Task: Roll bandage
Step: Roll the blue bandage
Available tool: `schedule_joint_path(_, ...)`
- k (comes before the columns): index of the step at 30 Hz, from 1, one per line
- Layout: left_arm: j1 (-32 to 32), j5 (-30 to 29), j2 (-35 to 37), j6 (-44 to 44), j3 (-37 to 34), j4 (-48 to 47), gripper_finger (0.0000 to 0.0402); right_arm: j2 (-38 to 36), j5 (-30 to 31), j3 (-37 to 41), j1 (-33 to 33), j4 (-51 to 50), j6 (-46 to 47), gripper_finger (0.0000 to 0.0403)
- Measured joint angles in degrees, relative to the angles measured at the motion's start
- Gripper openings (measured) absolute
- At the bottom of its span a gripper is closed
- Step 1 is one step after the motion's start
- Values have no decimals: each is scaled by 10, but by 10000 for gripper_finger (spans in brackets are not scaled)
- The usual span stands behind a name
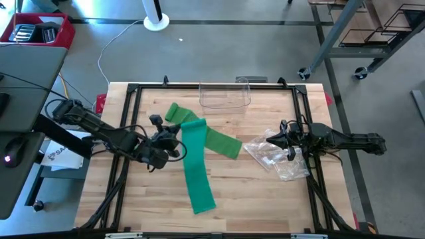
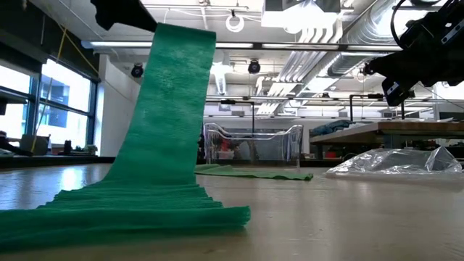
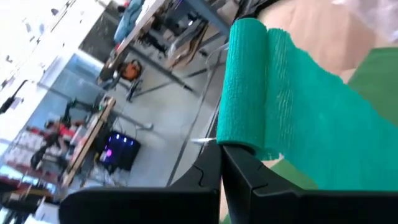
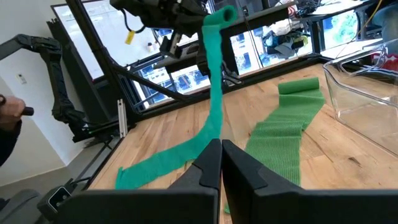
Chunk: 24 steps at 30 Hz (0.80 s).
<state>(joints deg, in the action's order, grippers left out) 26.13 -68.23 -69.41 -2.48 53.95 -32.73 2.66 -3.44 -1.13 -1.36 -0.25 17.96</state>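
A green bandage (image 1: 198, 169) runs from a small rolled-up end (image 3: 245, 81) held in the air down to the table, where its loose end (image 2: 138, 210) lies flat near the front edge. My left gripper (image 1: 178, 141) is shut on the rolled end, above the table's middle left. A second green bandage (image 1: 216, 138) lies flat behind it, with a rolled end (image 4: 298, 87) toward the far side. My right gripper (image 1: 279, 139) waits shut at the right, above a clear plastic bag (image 1: 275, 158), touching nothing. My left gripper pinches the bandage's rolled end by one end of the little roll (image 3: 241, 142) between its two fingers. The fingers come in about level from the table's left. The roll is lifted clear; the strip (image 4: 214, 106) hangs from it and slants down to the part lying on the table.
A clear plastic container (image 1: 224, 95) stands at the table's far edge, middle. The crumpled plastic bag lies at the right under the right arm. A black frame (image 1: 133, 89) rims the tabletop. Bare wood shows at the near right (image 1: 265, 199).
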Motion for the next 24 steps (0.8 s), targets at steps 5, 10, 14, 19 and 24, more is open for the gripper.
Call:
schedule_joint_path(5, 17, 1, 0, 3, 0, 10, 0, 0, 0, 0, 0, 0, 0, 4)
schedule_joint_path(10, 24, 26, 0, 27, 0, 9, 0, 0, 0, 0, -1, 0, 0, 4)
schedule_joint_path(14, 24, 50, 0, 49, -11, 12, 0, 0, 0, 0, -1, 4, -3, 4)
schedule_joint_path(19, 27, 59, -1, 104, -25, 15, 0, 0, 19, 0, 0, 22, 171, 4)
schedule_joint_path(24, 29, 85, -2, 127, -27, 33, 0, 11, 103, 2, -1, 54, 221, 4)
